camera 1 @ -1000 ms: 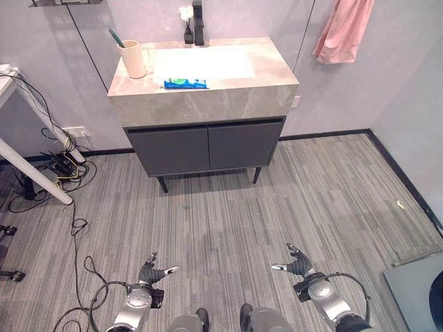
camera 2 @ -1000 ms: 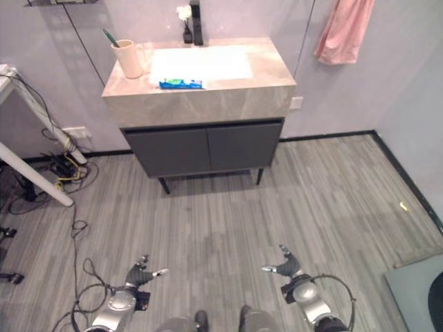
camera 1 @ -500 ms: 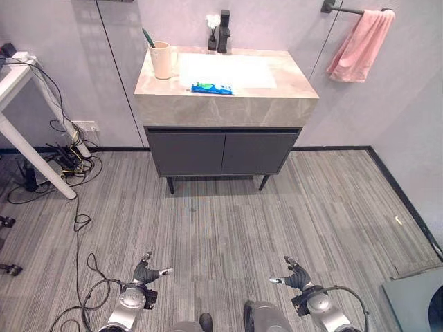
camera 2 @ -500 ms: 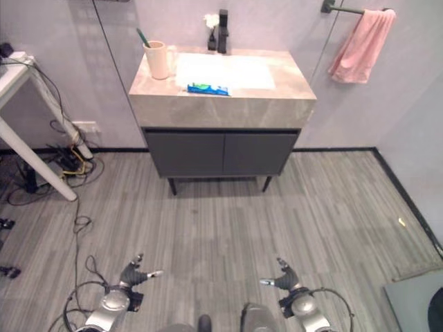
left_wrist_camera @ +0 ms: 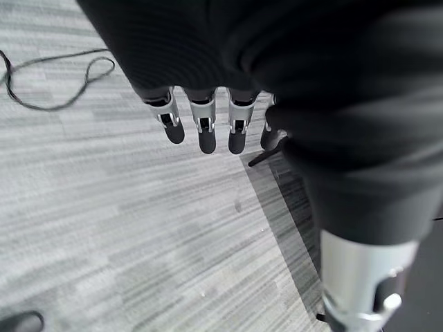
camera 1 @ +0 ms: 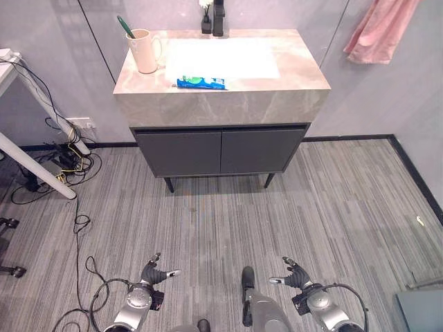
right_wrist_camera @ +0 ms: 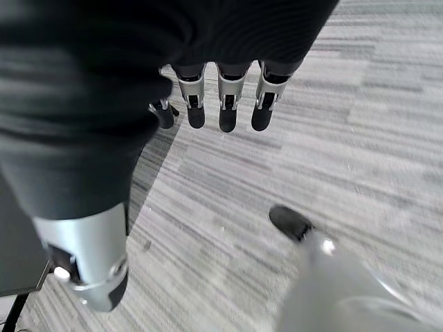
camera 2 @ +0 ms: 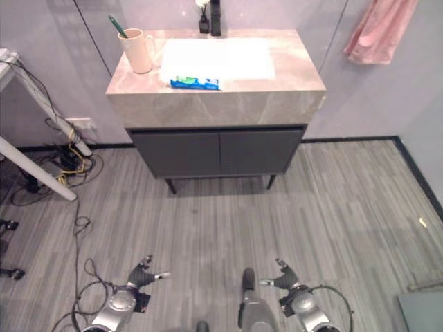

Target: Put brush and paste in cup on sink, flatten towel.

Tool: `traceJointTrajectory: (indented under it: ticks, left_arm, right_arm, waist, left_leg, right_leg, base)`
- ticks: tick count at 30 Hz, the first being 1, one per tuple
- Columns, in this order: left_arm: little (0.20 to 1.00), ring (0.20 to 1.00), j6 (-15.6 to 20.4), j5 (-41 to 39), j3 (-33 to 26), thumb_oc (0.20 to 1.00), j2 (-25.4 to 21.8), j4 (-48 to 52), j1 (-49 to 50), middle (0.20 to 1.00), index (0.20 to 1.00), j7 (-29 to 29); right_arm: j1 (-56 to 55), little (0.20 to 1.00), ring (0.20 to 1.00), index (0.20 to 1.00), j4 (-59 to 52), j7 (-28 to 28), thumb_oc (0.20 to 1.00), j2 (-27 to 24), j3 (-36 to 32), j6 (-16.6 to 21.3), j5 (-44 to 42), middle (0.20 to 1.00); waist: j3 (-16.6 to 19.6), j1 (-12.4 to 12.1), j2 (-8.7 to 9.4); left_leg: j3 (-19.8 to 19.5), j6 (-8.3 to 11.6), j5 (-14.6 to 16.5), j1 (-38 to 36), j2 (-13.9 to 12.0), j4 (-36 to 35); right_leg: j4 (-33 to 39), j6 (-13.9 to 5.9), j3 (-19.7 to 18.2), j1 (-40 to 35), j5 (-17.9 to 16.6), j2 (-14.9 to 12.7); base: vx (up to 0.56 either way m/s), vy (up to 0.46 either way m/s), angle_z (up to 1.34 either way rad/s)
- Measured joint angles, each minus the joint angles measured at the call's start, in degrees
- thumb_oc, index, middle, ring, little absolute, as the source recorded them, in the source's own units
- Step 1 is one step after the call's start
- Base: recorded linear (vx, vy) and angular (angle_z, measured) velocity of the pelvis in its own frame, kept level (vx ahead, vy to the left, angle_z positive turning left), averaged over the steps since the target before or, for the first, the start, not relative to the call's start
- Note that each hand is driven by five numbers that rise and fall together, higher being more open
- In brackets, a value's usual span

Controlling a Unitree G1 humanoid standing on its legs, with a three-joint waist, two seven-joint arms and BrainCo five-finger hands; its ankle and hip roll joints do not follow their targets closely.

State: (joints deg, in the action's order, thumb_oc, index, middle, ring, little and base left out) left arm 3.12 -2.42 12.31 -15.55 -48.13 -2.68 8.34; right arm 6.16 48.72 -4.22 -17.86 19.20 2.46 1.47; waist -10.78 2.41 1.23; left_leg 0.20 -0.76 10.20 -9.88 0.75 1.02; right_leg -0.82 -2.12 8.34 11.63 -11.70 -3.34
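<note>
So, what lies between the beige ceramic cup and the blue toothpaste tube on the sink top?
Bare grey marble counter separates the beige ceramic cup from the blue toothpaste tube, as the left eye view shows.

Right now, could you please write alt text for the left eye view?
A marble-topped sink holds a cup with a toothbrush inside and toothpaste lying at its front edge. A pink towel hangs bunched to the right; both hands, left and right, hang open low.

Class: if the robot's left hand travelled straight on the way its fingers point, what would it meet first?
Probably the grey striped floor: the open left hand points down and forward at it, with nothing between. Depth is uncertain.
</note>
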Motion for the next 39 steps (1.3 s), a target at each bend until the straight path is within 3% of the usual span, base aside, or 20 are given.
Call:
traceJointTrajectory:
  ticks: [3, 7, 10, 11, 12, 15, 16, 17, 18, 19, 21, 22, 24, 29, 31, 35, 36, 37, 38, 39]
  left_arm:
    - [1.0, 1.0, 0.01, -0.02, 0.28, 1.0, 0.31, -0.19, -1.7, 1.0, 1.0, -0.08]
    - [1.0, 1.0, -0.02, -0.01, -0.08, 1.0, 0.0, -0.74, -2.38, 1.0, 1.0, -0.08]
    - [1.0, 1.0, -0.27, 0.01, 0.02, 1.0, 0.13, -3.94, -2.07, 1.0, 1.0, -0.19]
    - [1.0, 1.0, -0.27, 0.01, -0.1, 1.0, -0.02, -4.02, -1.51, 1.0, 1.0, -0.2]
    - [1.0, 1.0, -0.28, -0.01, 0.01, 1.0, -0.06, -4.04, -1.47, 1.0, 1.0, -0.19]
    - [1.0, 1.0, -0.28, -0.01, 0.25, 1.0, 0.01, -3.6, -2.19, 1.0, 1.0, -0.23]
    - [1.0, 1.0, -0.27, -0.01, 0.86, 1.0, 0.11, -3.61, -4.6, 1.0, 1.0, -0.18]
    - [1.0, 1.0, -0.34, -0.01, 2.18, 1.0, 0.1, -3.63, -5.2, 1.0, 1.0, -0.17]
    - [1.0, 1.0, -0.35, 0.0, 2.25, 1.0, 0.1, -3.64, -5.0, 1.0, 1.0, -0.15]
    - [1.0, 1.0, -0.29, -0.01, 2.27, 1.0, 0.04, -3.66, -4.88, 1.0, 1.0, -0.09]
    - [1.0, 1.0, 0.09, -0.02, 1.61, 1.0, 0.04, -3.94, -4.19, 1.0, 1.0, 0.27]
    - [1.0, 1.0, -0.05, -0.02, 1.22, 1.0, -0.12, -4.56, -3.9, 1.0, 1.0, 0.38]
    - [1.0, 1.0, -0.14, -0.02, 1.27, 1.0, -0.12, -4.73, -2.54, 1.0, 1.0, 0.31]
    - [1.0, 1.0, -0.09, 0.18, 0.09, 1.0, -0.13, -4.84, -3.32, 1.0, 1.0, 0.29]
    - [1.0, 1.0, -0.08, 0.32, 0.78, 1.0, -0.17, -5.0, -4.95, 1.0, 1.0, 0.29]
    - [1.0, 1.0, 0.04, 1.31, 2.71, 1.0, -1.93, -3.38, -4.06, 1.0, 1.0, 0.52]
    - [1.0, 1.0, 0.07, 1.65, 2.72, 1.0, -2.81, -2.41, -4.67, 1.0, 1.0, 0.57]
    - [1.0, 1.0, -0.04, 3.05, 2.9, 1.0, -3.58, -2.4, -4.9, 1.0, 1.0, 0.62]
    - [1.0, 1.0, 0.02, 3.45, 4.35, 1.0, -5.39, -2.12, -4.23, 1.0, 1.0, 1.0]
    - [1.0, 1.0, 0.07, 3.46, 4.49, 1.0, -5.84, -1.53, -3.93, 1.0, 1.0, 1.37]
  right_arm:
    - [2.05, 1.0, 1.0, 1.0, -0.38, -0.21, 1.0, -1.84, -0.02, 0.0, 1.18, 1.0]
    - [3.1, 1.0, 1.0, 1.0, -0.51, -0.34, 1.0, -2.4, 0.0, 0.01, 1.63, 1.0]
    - [1.85, 1.0, 1.0, 1.0, -0.61, -0.23, 1.0, -2.41, 0.01, 0.01, 1.73, 1.0]
    - [0.22, 1.0, 1.0, 1.0, -1.06, -0.25, 1.0, -2.46, 0.0, 0.09, 1.77, 1.0]
    - [-0.6, 1.0, 1.0, 1.0, -1.04, -0.27, 1.0, -2.45, 0.03, 0.1, 1.77, 1.0]
    - [-1.35, 1.0, 1.0, 1.0, -0.34, -0.51, 1.0, -2.32, 0.2, 0.01, 1.76, 1.0]
    - [-0.8, 1.0, 1.0, 1.0, 1.32, -0.76, 1.0, -2.26, -0.16, -0.23, 1.75, 1.0]
    - [0.89, 1.0, 1.0, 1.0, 2.18, -0.83, 1.0, -2.24, 0.05, -0.27, 1.83, 1.0]
    - [0.95, 1.0, 1.0, 1.0, 2.17, -0.9, 1.0, -2.19, 0.08, -0.09, 1.95, 1.0]
    - [0.89, 1.0, 1.0, 1.0, 2.13, -0.97, 1.0, -2.19, 0.4, -0.08, 2.38, 1.0]
    - [1.41, 1.0, 1.0, 1.0, 2.71, -1.3, 1.0, -2.67, 2.53, 0.02, 4.24, 1.0]
    - [1.54, 1.0, 1.0, 1.0, 3.74, -1.42, 1.0, -2.32, 2.41, 0.14, 5.07, 1.0]
    - [0.32, 1.0, 1.0, 1.0, 4.34, -1.54, 1.0, -2.3, 2.4, 0.05, 5.21, 1.0]
    - [-0.04, 1.0, 1.0, 1.0, 4.09, -1.2, 1.0, -2.29, 3.81, -0.08, 7.07, 1.0]
    - [0.23, 1.0, 1.0, 1.0, 4.15, -0.69, 1.0, -2.13, 3.82, -0.07, 8.43, 1.0]
    - [-1.1, 1.0, 1.0, 1.0, 2.11, -0.49, 1.0, -2.43, 3.88, 0.09, 8.77, 1.0]
    - [-0.85, 1.0, 1.0, 1.0, 1.71, -0.48, 1.0, -2.45, 3.98, 0.08, 8.96, 1.0]
    - [-0.42, 1.0, 1.0, 1.0, 1.21, -0.52, 1.0, -2.58, 3.81, 0.03, 8.99, 1.0]
    - [-1.61, 1.0, 1.0, 1.0, -0.85, -0.53, 1.0, -2.12, 4.0, 0.32, 8.99, 1.0]
    - [-1.61, 1.0, 1.0, 1.0, -0.76, -0.5, 1.0, -2.01, 4.09, 0.31, 8.99, 1.0]
  waist:
    - [0.26, 0.21, -0.59]
    - [0.71, 0.31, -1.47]
    - [1.13, 0.12, -0.34]
    - [1.48, -0.36, 0.55]
    - [1.67, -0.81, 1.13]
    - [1.01, 0.23, 2.84]
    - [-0.24, 0.22, 4.74]
    - [-2.14, -0.05, 4.83]
    - [-2.35, 0.09, 4.51]
    - [-2.35, 0.04, 4.3]
    - [-1.76, -1.62, 3.28]
    - [-2.2, -2.33, 3.21]
    - [-1.86, -1.7, 2.33]
    - [-1.11, -1.86, 2.73]
    - [-1.12, -1.85, 3.31]
    - [0.34, -1.52, 1.39]
    - [0.25, -1.65, 1.38]
    - [0.03, -1.5, 0.28]
    - [1.11, -1.66, 1.38]
    - [1.59, -1.81, 1.47]
  left_leg:
    - [-1.12, 1.66, -0.69, -0.54, -2.49, 0.02]
    - [-1.26, 3.07, -0.93, 0.29, -4.77, 5.0]
    - [-1.23, 7.93, -1.83, 7.92, -4.91, 23.42]
    - [-1.3, 12.1, -6.97, 14.84, -5.39, 36.11]
    - [-1.37, 11.64, -10.26, 18.1, -5.66, 41.43]
    - [2.55, 8.33, -8.08, 23.24, -7.33, 41.29]
    - [9.11, 6.35, -5.83, 25.9, -7.98, 32.82]
    - [11.34, 6.5, -8.18, 27.12, -7.42, 13.55]
    - [11.34, 6.57, -9.71, 27.35, -7.55, 10.63]
    - [10.93, 6.77, -11.3, 28.08, -7.42, 7.43]
    - [1.89, 8.16, -13.88, 25.15, -6.76, -7.76]
    - [0.54, 7.99, -15.77, 25.87, -7.35, -7.62]
    - [6.46, 7.01, -17.6, 25.52, -8.91, -7.3]
    - [6.79, 5.11, -18.89, 24.23, -6.43, -6.84]
    - [6.66, 4.05, -19.19, 25.48, -3.97, 1.26]
    - [8.62, -3.2, -15.25, 21.73, -1.01, 2.8]
    - [8.68, -3.77, -13.88, 21.24, 0.1, 2.7]
    - [8.74, -4.62, -13.26, 20.1, 0.5, 2.06]
    - [8.79, -4.54, -12.69, 17.38, 3.78, 0.8]
    - [9.07, -4.43, -12.18, 17.22, 4.36, 0.79]
  right_leg:
    - [-0.5, 2.72, 2.04, -1.11, 1.51, 1.94]
    - [-2.51, 2.38, 3.17, -2.13, 6.64, 3.87]
    - [-0.39, 3.0, 3.16, -5.38, 7.63, 4.25]
    - [0.32, 4.56, 3.07, -6.96, 8.18, 5.05]
    - [0.27, 6.09, 3.01, -7.01, 8.55, 5.3]
    - [1.59, 8.21, 4.37, -7.74, 9.01, 5.31]
    - [2.91, 8.15, 4.62, -7.87, 8.74, 4.43]
    - [4.84, 7.7, 5.02, -10.54, 8.38, 5.55]
    - [5.65, 7.73, 4.89, -12.15, 8.43, 6.28]
    - [5.66, 6.7, 4.0, -12.99, 9.14, 6.85]
    - [5.47, 1.0, 1.07, -12.94, 12.19, 8.1]
    - [5.46, 1.23, 0.45, -13.7, 11.36, 8.76]
    - [5.63, 4.87, -0.69, -16.05, 11.8, 10.03]
    - [5.6, 4.35, -3.63, -18.06, 13.97, 10.0]
    - [5.59, 3.67, -3.54, -20.46, 15.17, 7.81]
    - [-7.2, 0.23, -4.79, -18.17, 22.28, 4.02]
    - [-11.59, -0.21, -4.79, -16.23, 22.73, 3.2]
    - [-25.54, -0.42, -4.01, -10.06, 23.14, 1.88]
    - [-39.04, -1.29, -3.02, -3.98, 23.97, -3.06]
    - [-39.06, -1.31, -3.27, -3.1, 24.16, -4.37]
  base:
    - [0.24, -0.148, 0.18]
    - [0.29, -0.227, 0.11]
    - [0.2, -0.242, 0.0]
    - [0.14, -0.178, -0.08]
    - [0.14, -0.145, -0.06]
    - [0.15, -0.051, 0.26]
    - [0.17, 0.012, 0.37]
    - [0.39, 0.141, 0.11]
    - [0.43, 0.193, -0.27]
    - [0.47, 0.217, -0.27]
    - [0.3, 0.147, -0.72]
    - [0.38, 0.228, -1.04]
    - [0.39, 0.281, -0.55]
    - [0.22, 0.228, -0.28]
    - [0.23, 0.345, -0.08]
    - [0.18, 0.314, -0.11]
    - [0.15, 0.325, 0.06]
    - [0.12, 0.286, 0.25]
    - [0.23, 0.359, 0.32]
    - [0.28, 0.412, 0.33]
